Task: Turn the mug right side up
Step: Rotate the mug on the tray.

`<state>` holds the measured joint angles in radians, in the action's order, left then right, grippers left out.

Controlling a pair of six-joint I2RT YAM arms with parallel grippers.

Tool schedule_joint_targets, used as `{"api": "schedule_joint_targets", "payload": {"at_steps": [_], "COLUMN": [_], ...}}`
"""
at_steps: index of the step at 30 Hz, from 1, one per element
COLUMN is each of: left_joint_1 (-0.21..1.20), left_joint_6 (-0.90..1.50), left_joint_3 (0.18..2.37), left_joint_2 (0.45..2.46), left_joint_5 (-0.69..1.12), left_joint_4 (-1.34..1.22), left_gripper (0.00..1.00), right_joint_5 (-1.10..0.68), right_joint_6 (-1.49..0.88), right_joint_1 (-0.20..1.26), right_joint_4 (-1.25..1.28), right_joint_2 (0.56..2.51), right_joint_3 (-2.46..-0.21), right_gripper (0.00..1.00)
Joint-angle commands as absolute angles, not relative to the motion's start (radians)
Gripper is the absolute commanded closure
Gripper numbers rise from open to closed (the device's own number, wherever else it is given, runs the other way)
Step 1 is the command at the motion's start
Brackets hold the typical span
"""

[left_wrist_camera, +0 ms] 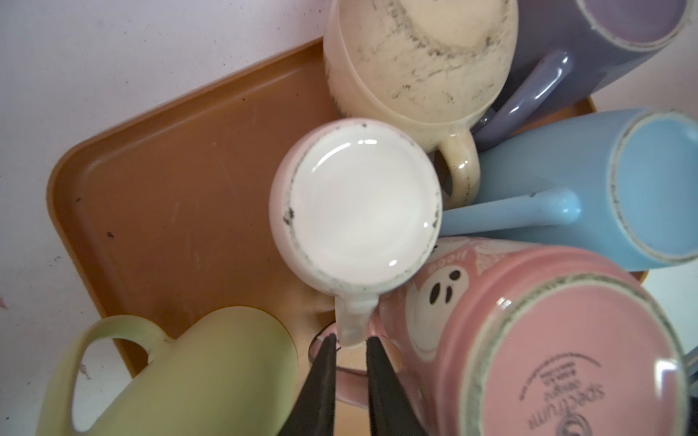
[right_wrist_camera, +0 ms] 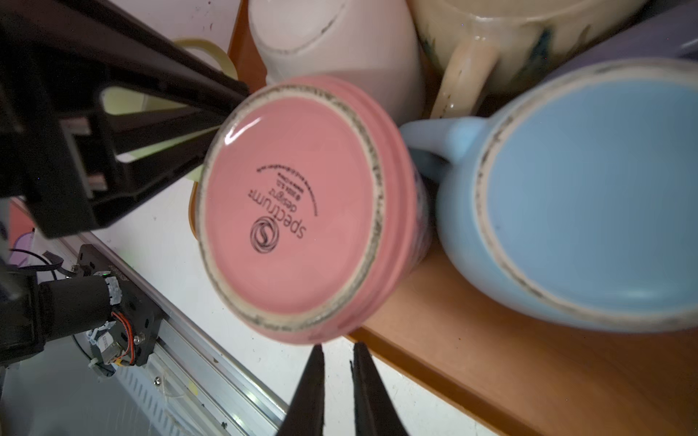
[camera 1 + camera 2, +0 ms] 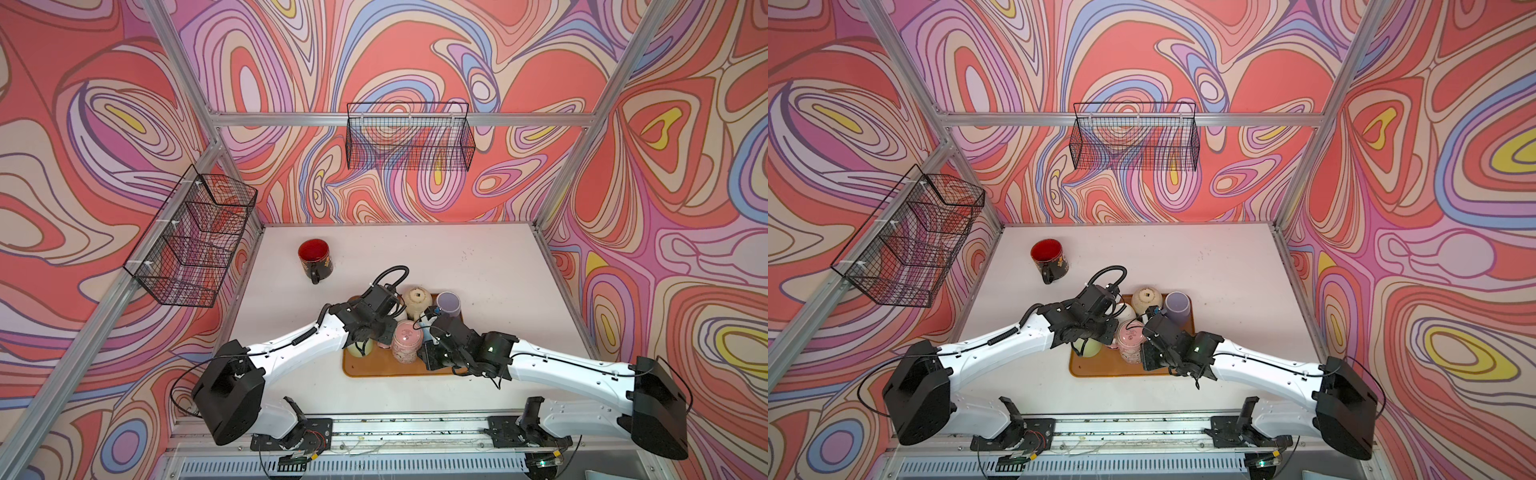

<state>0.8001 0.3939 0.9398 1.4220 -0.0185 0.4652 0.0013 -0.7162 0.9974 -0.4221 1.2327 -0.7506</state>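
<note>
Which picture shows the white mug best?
The left wrist view. There the white mug stands upside down in the middle, its whole base showing and its handle between the tips of the left gripper. The right wrist view shows only part of its side and part of its base. In both top views the left arm hides most of it.

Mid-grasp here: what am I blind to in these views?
- Whether the right end effector touches the pink mug: right wrist view, the mug's base hides its side; top views, the right arm covers it.
- Blue mug: top views, almost wholly under the right arm.
- Green mug: left wrist view, blurred, cut by the edge.
</note>
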Motion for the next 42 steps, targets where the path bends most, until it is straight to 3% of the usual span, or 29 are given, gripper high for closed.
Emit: {"api": "schedule_joint_targets", "payload": {"at_steps": [1, 25, 32, 39, 42], "left_joint_1": [0.813, 0.875, 0.876, 0.876, 0.880], "left_joint_6": [0.416, 0.499, 0.436, 0.319, 0.269], "left_joint_3": [0.926, 0.792, 0.886, 0.965, 0.977], "left_joint_2": [1.419, 1.248, 1.184, 1.162, 1.160], "left_joint_5": [-0.014, -0.043, -0.082, 0.006, 0.003], "left_joint_4": [0.454, 0.509, 0.671, 0.817, 0.852], "left_gripper": [0.82, 0.83, 0.73, 0.49, 0.43], "right_joint_5": [0.047, 0.128, 0.119, 0.110, 0.115], "right_joint_6": [-0.727, -0.671, -0.642, -0.609, -0.589], "right_joint_1": [1.005, 0.984, 0.974, 0.974, 0.974], "right_joint_4": [-0.420, -0.470, -0.497, -0.549, -0.583], "right_joint_2": [1.253, 1.348, 1.321, 1.258, 1.217], "right_joint_3": [-0.757, -0.851, -0.862, -0.890, -0.910], "right_gripper": [0.87, 0.88, 0.85, 0.76, 0.71]}}
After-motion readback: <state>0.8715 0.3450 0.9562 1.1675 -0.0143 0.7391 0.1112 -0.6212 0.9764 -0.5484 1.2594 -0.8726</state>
